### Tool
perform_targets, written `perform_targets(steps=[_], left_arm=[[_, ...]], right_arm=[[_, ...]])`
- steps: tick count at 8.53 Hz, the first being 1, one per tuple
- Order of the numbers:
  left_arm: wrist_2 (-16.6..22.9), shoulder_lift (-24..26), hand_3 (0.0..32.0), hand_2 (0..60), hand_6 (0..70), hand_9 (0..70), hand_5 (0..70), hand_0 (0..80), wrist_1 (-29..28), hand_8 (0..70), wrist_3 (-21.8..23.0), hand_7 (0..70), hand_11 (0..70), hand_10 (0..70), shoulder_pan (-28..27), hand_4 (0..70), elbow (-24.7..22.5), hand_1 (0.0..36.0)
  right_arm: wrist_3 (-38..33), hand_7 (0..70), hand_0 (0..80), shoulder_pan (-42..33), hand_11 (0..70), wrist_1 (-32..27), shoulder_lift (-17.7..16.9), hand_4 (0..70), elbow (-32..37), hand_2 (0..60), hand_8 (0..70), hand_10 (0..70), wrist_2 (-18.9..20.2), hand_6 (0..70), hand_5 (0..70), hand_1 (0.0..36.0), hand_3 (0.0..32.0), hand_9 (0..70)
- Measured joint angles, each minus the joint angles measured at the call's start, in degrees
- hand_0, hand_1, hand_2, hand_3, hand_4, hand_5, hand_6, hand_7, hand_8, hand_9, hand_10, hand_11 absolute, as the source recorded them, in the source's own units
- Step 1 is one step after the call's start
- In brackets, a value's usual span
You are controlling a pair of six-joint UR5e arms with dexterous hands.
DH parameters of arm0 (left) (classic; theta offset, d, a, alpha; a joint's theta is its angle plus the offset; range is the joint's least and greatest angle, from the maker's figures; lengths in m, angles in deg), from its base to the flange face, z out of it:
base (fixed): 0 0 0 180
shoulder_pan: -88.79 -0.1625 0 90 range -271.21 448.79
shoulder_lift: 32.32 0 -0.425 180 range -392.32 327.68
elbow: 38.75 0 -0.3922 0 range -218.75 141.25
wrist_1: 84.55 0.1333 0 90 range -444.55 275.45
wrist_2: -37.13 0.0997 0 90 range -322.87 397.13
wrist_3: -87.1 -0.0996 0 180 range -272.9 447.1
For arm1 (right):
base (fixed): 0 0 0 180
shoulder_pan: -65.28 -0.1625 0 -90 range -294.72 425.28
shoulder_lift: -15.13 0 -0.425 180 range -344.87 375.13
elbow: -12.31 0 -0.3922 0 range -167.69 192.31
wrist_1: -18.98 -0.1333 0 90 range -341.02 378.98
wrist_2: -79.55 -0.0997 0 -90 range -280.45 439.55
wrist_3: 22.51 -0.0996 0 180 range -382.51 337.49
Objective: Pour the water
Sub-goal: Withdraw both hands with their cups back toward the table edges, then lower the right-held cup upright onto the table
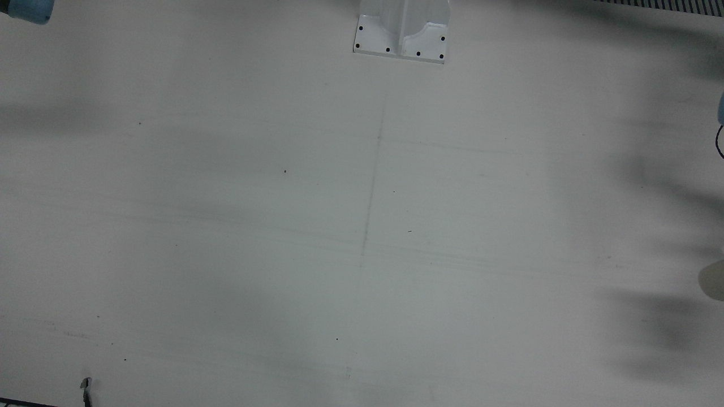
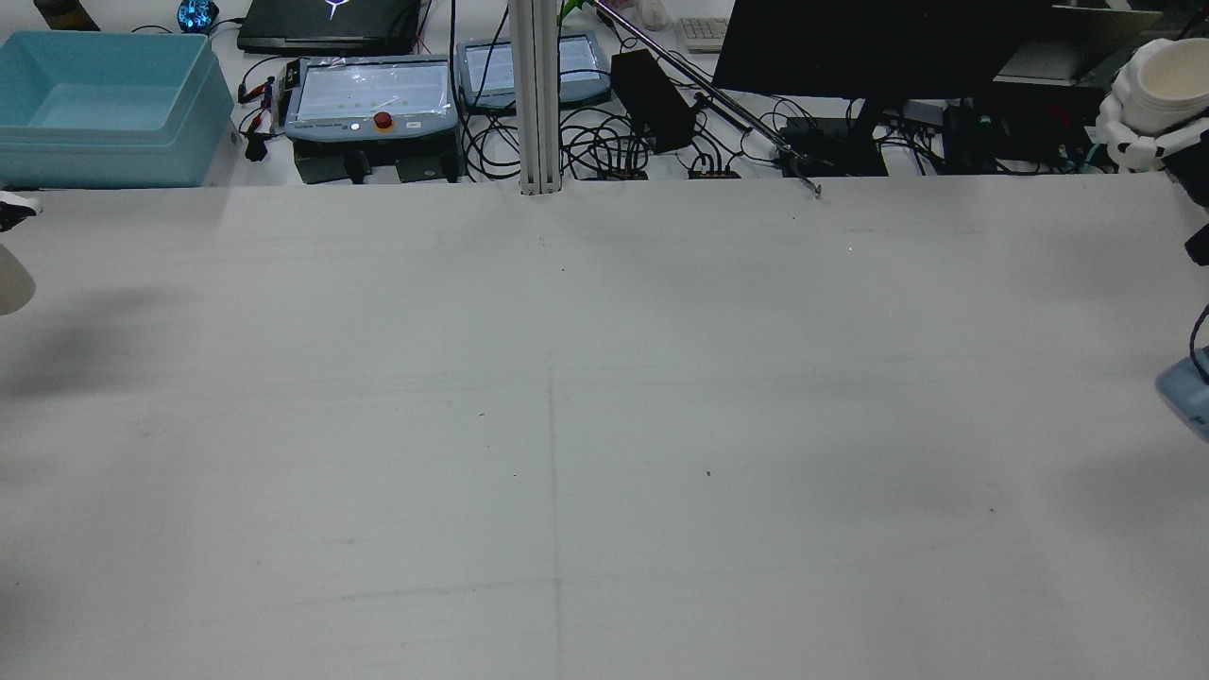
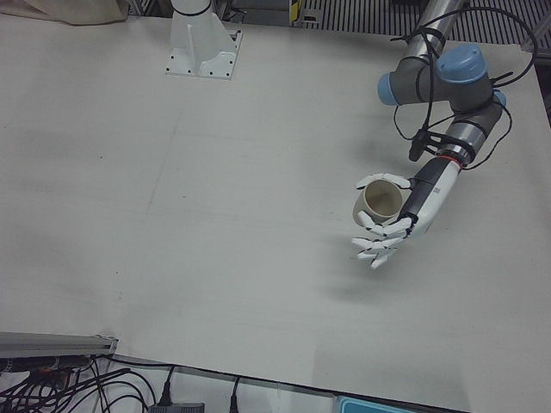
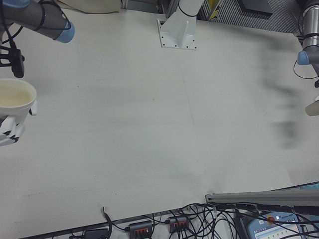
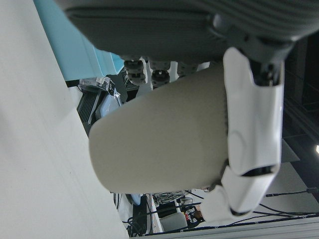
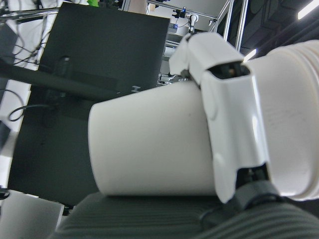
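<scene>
My left hand [image 3: 387, 232] is shut on a cream paper cup [image 3: 381, 200], held upright above the table's left side. In the left hand view the cup [image 5: 159, 139] fills the frame with a white finger [image 5: 251, 124] across it. Its edge shows in the rear view [image 2: 11, 279] and in the front view [image 1: 714, 281]. My right hand [image 2: 1138, 137] is shut on a second cream cup [image 2: 1166, 85], upright, at the table's far right corner. That cup also shows in the right-front view [image 4: 15, 97] and in the right hand view [image 6: 149, 144]. I cannot see what either cup holds.
A white arm pedestal [image 1: 401, 34] stands at the table's robot side. Beyond the far edge are a blue bin [image 2: 104, 104], an aluminium post [image 2: 535, 94], control pendants [image 2: 368, 94], a dark monitor [image 2: 878, 47] and cables.
</scene>
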Motion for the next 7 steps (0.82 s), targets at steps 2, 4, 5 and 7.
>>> perform_targets(steps=[2, 4, 5, 7], left_arm=[[0.9, -4.6, 0.0, 60.0, 23.1, 17.2, 70.0, 59.4, -5.2, 17.9, -1.6, 28.9, 10.0, 5.7, 2.4, 62.1, 0.9, 32.7], [0.2, -6.6, 0.0, 60.0, 23.5, 17.3, 70.0, 61.1, -7.5, 18.1, -7.0, 29.5, 9.9, 5.5, 2.5, 62.4, 0.4, 33.5], [-0.1, -6.8, 0.0, 60.0, 24.3, 17.6, 70.0, 61.4, -8.0, 18.5, -9.1, 30.0, 10.1, 5.6, 2.2, 63.4, 0.1, 33.4], [-0.4, -6.7, 0.0, 60.0, 24.3, 17.6, 70.0, 60.2, -8.1, 18.6, -10.8, 29.5, 10.1, 5.7, 1.8, 63.7, 0.4, 31.6]], right_arm=[[-1.8, 70.0, 80.0, 3.5, 70.0, -14.9, 0.5, 29.9, 18.0, 60.0, 70.0, 55.6, -0.7, 62.5, 70.0, 34.1, 0.0, 70.0], [-2.4, 70.0, 80.0, 7.3, 70.0, -21.8, 2.2, 29.6, 30.1, 60.0, 70.0, 56.3, -3.4, 62.2, 70.0, 33.4, 0.0, 70.0], [-2.5, 70.0, 80.0, 8.3, 70.0, -23.8, 2.5, 28.7, 33.6, 53.5, 70.0, 53.8, -4.6, 58.5, 70.0, 34.2, 0.0, 70.0], [-2.6, 34.7, 66.9, 9.0, 23.0, -25.4, 2.3, 16.9, 37.0, 1.6, 20.7, 14.3, -5.7, 18.5, 70.0, 23.2, 0.0, 22.4]])
